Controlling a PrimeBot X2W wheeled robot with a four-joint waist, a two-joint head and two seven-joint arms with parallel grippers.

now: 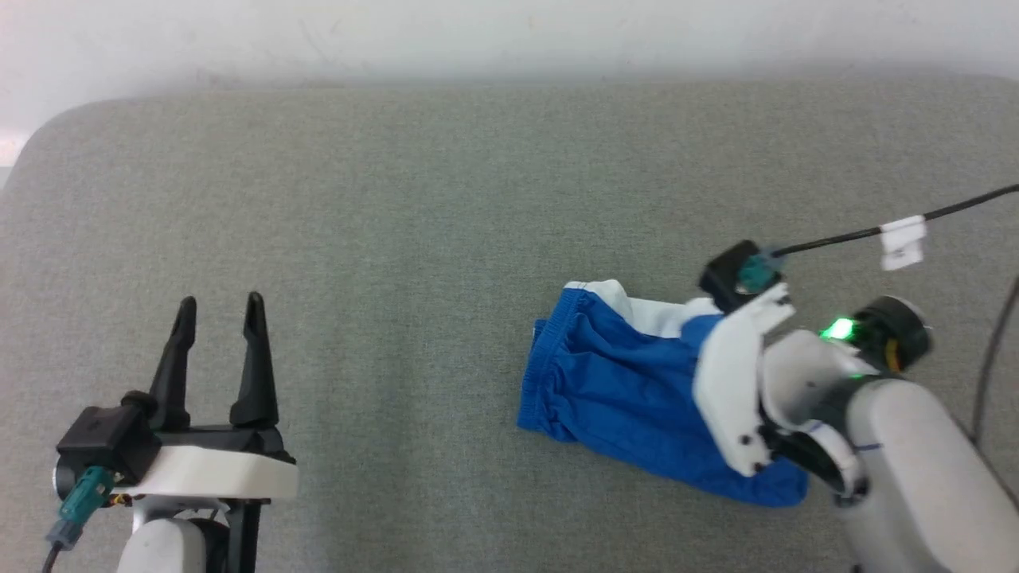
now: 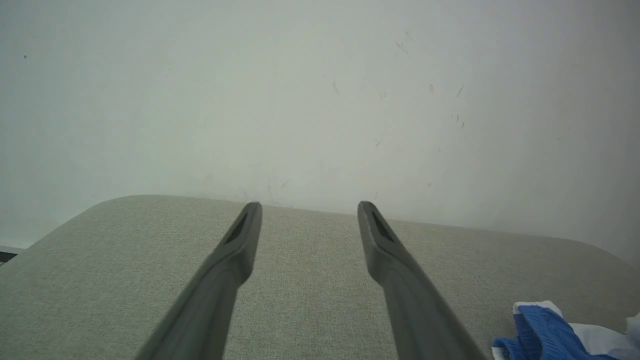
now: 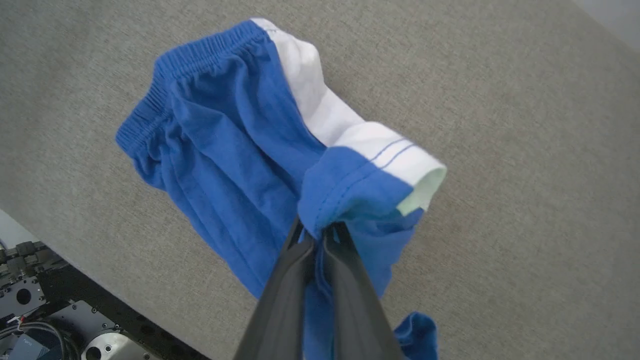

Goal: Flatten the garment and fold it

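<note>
REMOTE DESK: My right gripper (image 3: 317,234), its 2 long dark fingers pressed nearly together, pinches a fold of blue cloth at the leg-hem end of the garment (image 3: 225,150), soft royal-blue fabric shorts with a white side stripe and a gathered elastic waistband (image 1: 537,370). The pinched hem is lifted and bunched over the fingertips. The rest of the shorts lies mostly flat, folded lengthwise with some wrinkles, on the flat grey woven-fabric surface (image 1: 382,199), right of centre in the head view. The long axis runs side to side across me, with the hem end under my right wrist and the waistband end pointing toward my left side. My left gripper (image 1: 221,302) hovers over bare grey cloth, its 2 fingers spread wide with nothing between them. It is well apart from the waistband, which lies off to its right. I judge flattening done and folding under way. The next move likely turns on that sideways lie: the right arm holds 1 end, and would carry it over toward the free waistband to fold the cloth.
</note>
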